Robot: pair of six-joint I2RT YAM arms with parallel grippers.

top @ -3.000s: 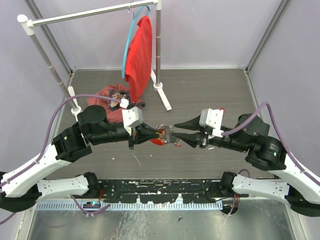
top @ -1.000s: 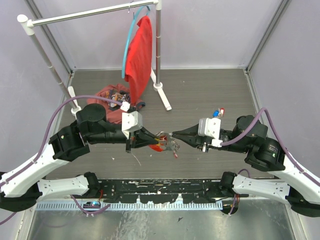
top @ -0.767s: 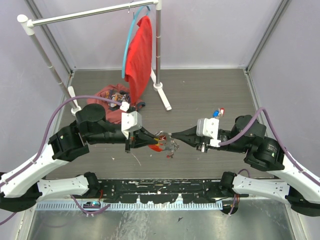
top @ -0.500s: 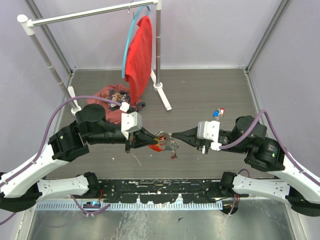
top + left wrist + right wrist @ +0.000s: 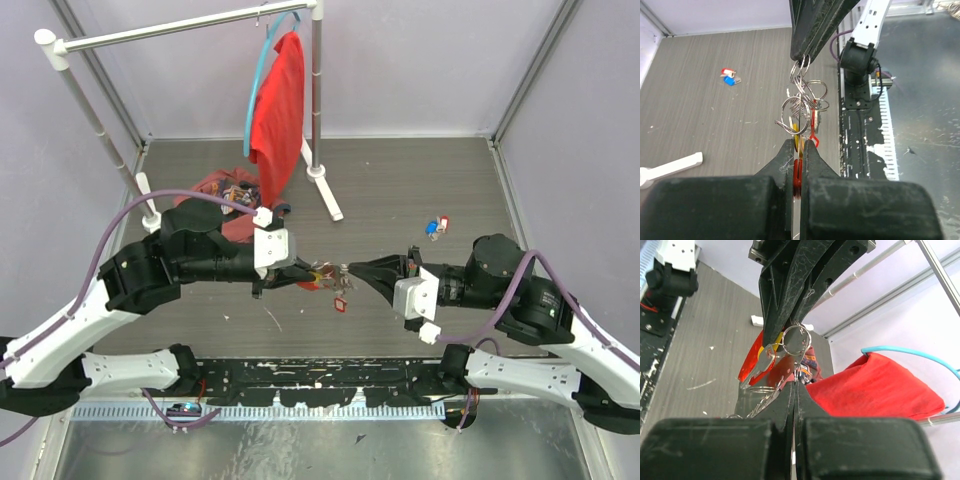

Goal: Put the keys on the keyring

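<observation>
My left hand (image 5: 304, 272), shut tight, holds the keyring (image 5: 326, 272) from one side, my right hand (image 5: 349, 269) clamped on its rings opposite; loose keys (image 5: 436, 227) lie beyond, nearer my right arm.

A robotics lab cell: plain lilac walls (image 5: 420, 60) and aluminium posts (image 5: 527, 85) box in a grey wood-grain worktop (image 5: 400, 180), with the left arm (image 5: 150, 285) and right arm (image 5: 520, 300) bolted to a scuffed black plate (image 5: 330, 375), a white clothes rail (image 5: 180, 30) behind.
</observation>
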